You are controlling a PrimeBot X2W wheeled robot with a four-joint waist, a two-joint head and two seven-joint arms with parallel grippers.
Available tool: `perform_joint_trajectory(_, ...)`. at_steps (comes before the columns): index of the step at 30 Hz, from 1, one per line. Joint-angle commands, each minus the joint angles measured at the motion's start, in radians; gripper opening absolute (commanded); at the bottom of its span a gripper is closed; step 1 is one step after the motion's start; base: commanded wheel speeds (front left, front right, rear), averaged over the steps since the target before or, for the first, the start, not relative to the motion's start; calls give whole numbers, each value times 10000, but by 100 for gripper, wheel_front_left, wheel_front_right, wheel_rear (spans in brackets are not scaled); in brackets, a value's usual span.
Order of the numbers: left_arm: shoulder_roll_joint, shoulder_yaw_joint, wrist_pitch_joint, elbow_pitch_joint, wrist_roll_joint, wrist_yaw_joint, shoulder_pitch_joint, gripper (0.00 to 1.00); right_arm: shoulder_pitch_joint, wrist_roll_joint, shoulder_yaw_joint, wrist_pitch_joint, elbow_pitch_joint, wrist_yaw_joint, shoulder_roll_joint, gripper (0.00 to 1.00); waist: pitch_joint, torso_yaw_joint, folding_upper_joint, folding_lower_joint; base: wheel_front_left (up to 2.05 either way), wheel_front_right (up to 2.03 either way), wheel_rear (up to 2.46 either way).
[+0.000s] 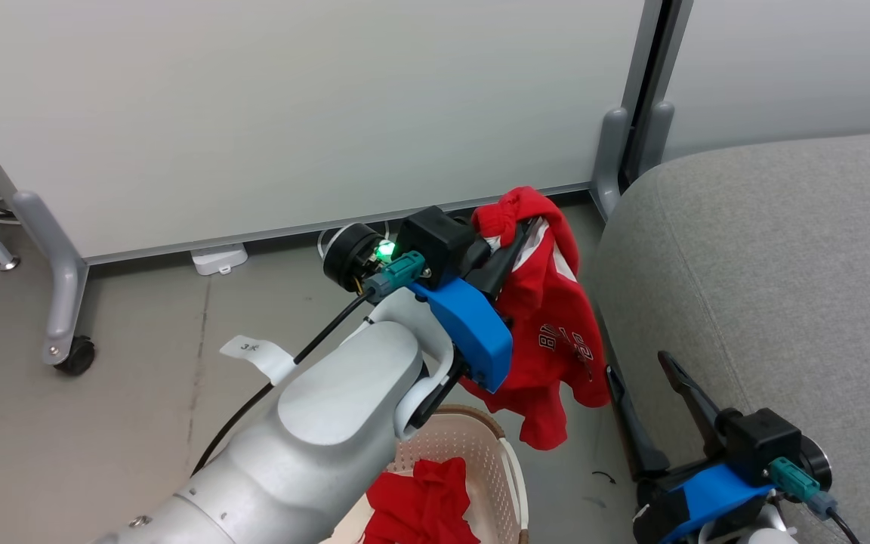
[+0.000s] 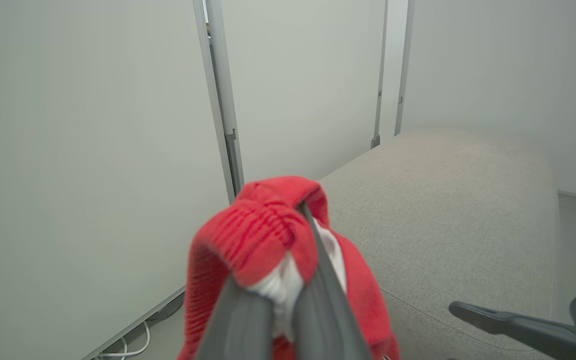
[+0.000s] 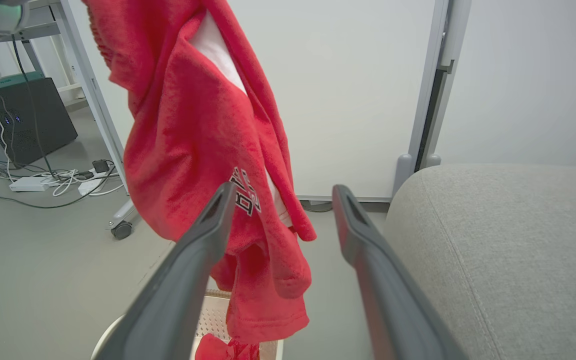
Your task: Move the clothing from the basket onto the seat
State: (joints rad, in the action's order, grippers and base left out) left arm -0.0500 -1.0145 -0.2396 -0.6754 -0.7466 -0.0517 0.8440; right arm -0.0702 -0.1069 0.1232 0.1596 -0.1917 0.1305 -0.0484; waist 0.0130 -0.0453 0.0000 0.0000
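One red garment (image 1: pixel 556 332) hangs clenched in the left pincer (image 1: pixel 516 243), above the basket (image 1: pixel 480 461) and beside the seat (image 1: pixel 782 264). The second garment (image 1: pixel 420 506) lies in the basket. The right pincer (image 1: pixel 639 366) stands released, empty. Neither garment is on the seat yet.

Floor (image 1: pixel 103 423): grey, smooth. Basket (image 1: pixel 473 446) stands on it, near the seat's side, with a red garment (image 1: pixel 424 502) crumpled inside.

Seat (image 1: pixel 782 287): light grey fabric with a rounded corner, set close to the partition.

Partition foot (image 1: pixel 61 287) stands on the floor on a black caster (image 1: pixel 76 355). A second foot (image 1: pixel 610 151) is just beside the seat's corner.

White adapter (image 1: pixel 217 259) lies on the floor against the partition's lower edge. Farther off, loose cables (image 3: pixel 63 177) and a dark box (image 3: pixel 28 117) are on the floor.
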Motion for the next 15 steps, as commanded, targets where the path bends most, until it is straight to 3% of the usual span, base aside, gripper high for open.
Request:
perform_joint_trajectory(1,-11,-92,-41,47,-90,74,170,0,3,-45,17,-5,-11,5,-37,100,14,-9,0,0,0,0,0)
perform_joint_trajectory(9,-9,-519,-90,38,-479,186,355,0,-441,-245,304,-270,-233,5,-34,100,125,49,0,0,0,0,0)
perform_joint_trajectory(15,-7,-740,-140,-22,-703,217,535,0,-1572,-386,958,-944,-1092,5,-35,100,268,37,0,0,0,0,0)
